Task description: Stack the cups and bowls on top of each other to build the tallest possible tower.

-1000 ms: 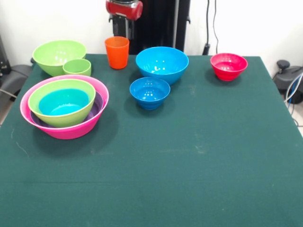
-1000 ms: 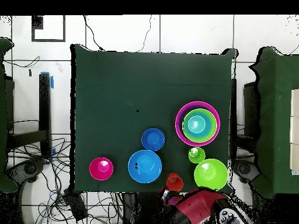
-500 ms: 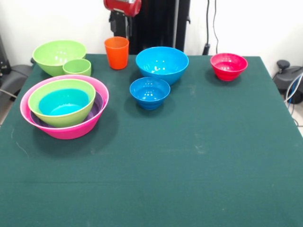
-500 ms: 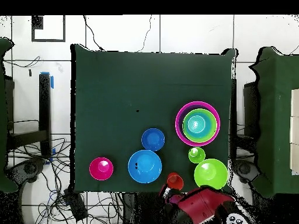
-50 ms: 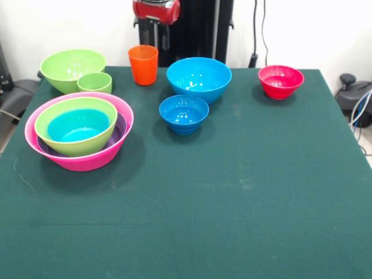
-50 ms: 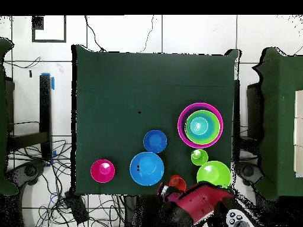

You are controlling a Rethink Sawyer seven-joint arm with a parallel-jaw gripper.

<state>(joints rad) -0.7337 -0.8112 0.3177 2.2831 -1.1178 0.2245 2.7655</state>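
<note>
The tower (image 5: 78,131) stands at the left: a wide pink bowl holding a purple, a lime green and a teal-blue bowl, also seen in the overhead view (image 6: 200,125). Behind it sit a large lime bowl (image 5: 72,68) and a small light green cup (image 5: 95,82). The orange cup (image 5: 143,64) stands upright at the table's far edge. My gripper (image 5: 154,34) hangs just behind and above the orange cup, apart from it. A large blue bowl (image 5: 199,78), a small blue bowl (image 5: 183,113) and a red bowl (image 5: 281,81) sit to the right.
From above, the red arm (image 6: 201,204) covers part of the orange cup (image 6: 176,182) and the edge of the large lime bowl (image 6: 213,174). The dark green table (image 5: 232,203) stretches wide toward the near side. Cables hang on the wall behind.
The arm's red head rose a little, then came back down and slightly right. From above it now reaches further over the orange cup and the lime bowl. No bowl or cup moved.
</note>
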